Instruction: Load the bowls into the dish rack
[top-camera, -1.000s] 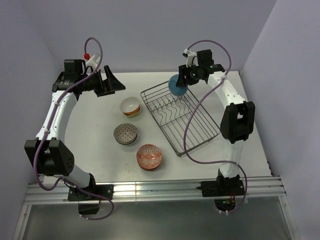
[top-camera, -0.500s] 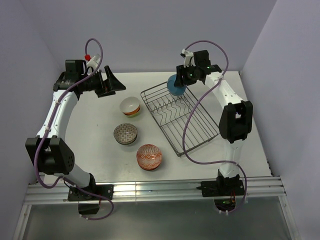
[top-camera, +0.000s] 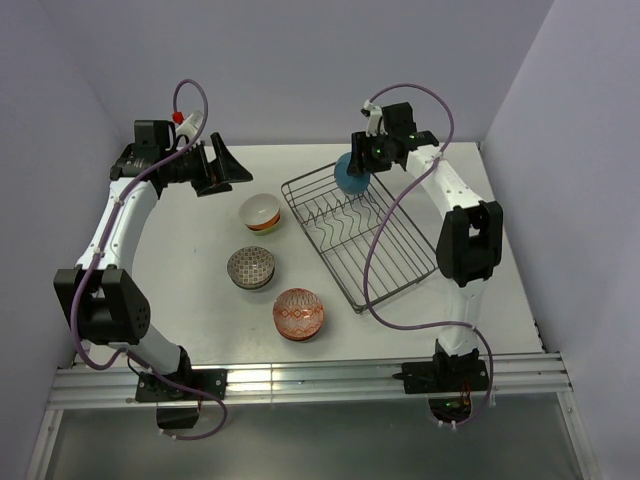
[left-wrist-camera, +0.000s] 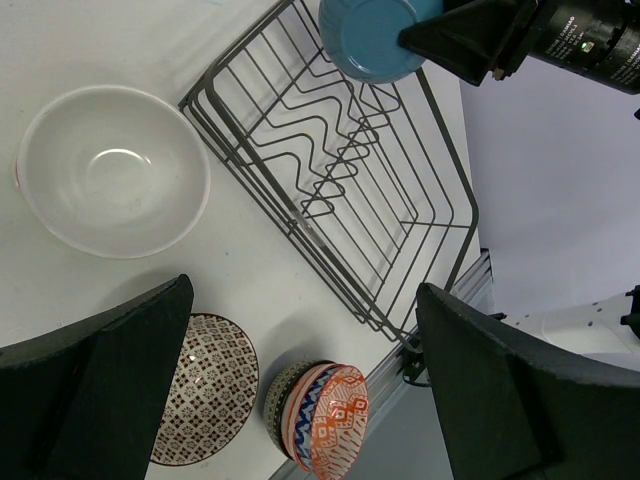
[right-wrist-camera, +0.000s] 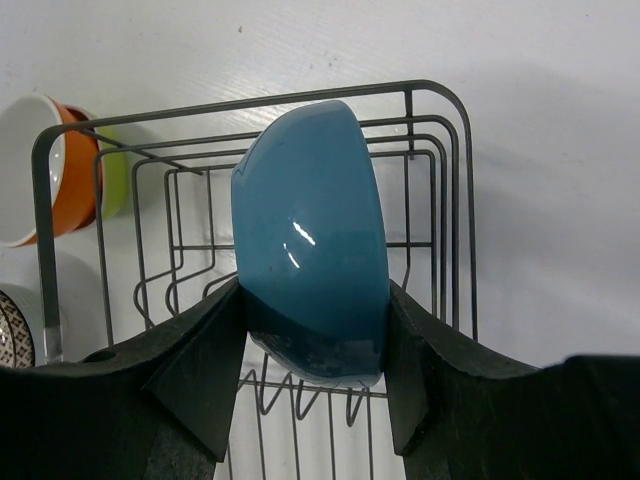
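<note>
My right gripper (top-camera: 360, 163) is shut on a blue bowl (top-camera: 348, 178), held on edge above the far end of the dark wire dish rack (top-camera: 400, 262). In the right wrist view the fingers clamp the bowl (right-wrist-camera: 310, 230) over the rack's tines (right-wrist-camera: 300, 395). My left gripper (top-camera: 224, 165) is open and empty, hovering at the far left. A white-inside bowl stack with orange and lime green (top-camera: 260, 212) sits left of the rack. A dark brown patterned bowl (top-camera: 250, 267) and a red-orange patterned stack (top-camera: 299, 313) lie nearer.
In the left wrist view I see the white bowl (left-wrist-camera: 113, 170), the rack (left-wrist-camera: 440, 190) with no bowl standing in it, the brown bowl (left-wrist-camera: 200, 400) and the red-orange stack (left-wrist-camera: 330, 415). Walls close the far, left and right sides.
My right gripper has hardly moved with the blue bowl. The left arm has barely moved.
</note>
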